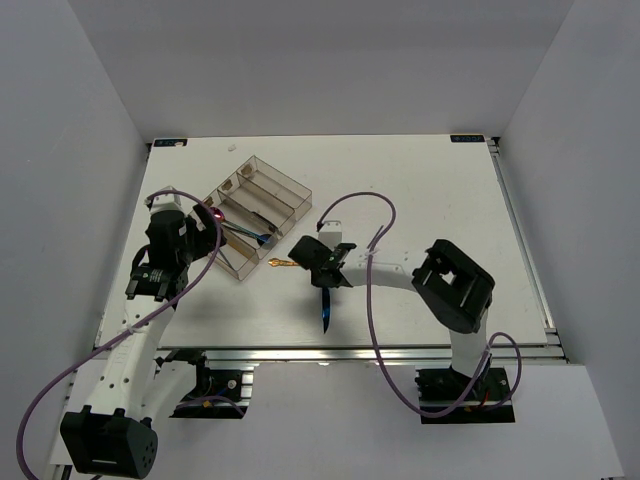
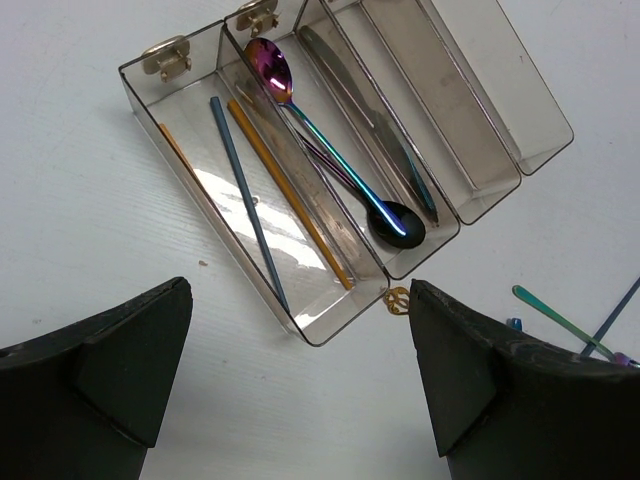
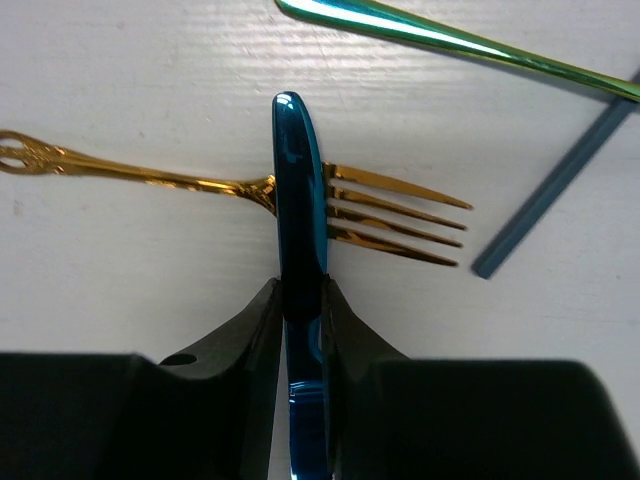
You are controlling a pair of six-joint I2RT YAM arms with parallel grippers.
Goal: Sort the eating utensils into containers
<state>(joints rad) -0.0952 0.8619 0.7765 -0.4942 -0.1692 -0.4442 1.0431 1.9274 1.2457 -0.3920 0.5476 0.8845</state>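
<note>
Blue knife pinched – tray part-filled

From above, the clear tray sits far-left on the white worktop; the right hand clamps a glossy blue knife near centre. Left wrist – the left hand gapes wide beside the tray, slim chopsticks and a rainbow spoon inside. Right wrist: the knife crosses a gold fork.

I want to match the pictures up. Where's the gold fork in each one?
Top external: gold fork mid-table, just right of the near corner of the tray.
Left wrist: only its handle tip shows, by that same corner.
Right wrist: across the middle, crossed by the blue knife.
Landmark: the tray corner next to its handle, seen from top and left wrist.
</note>
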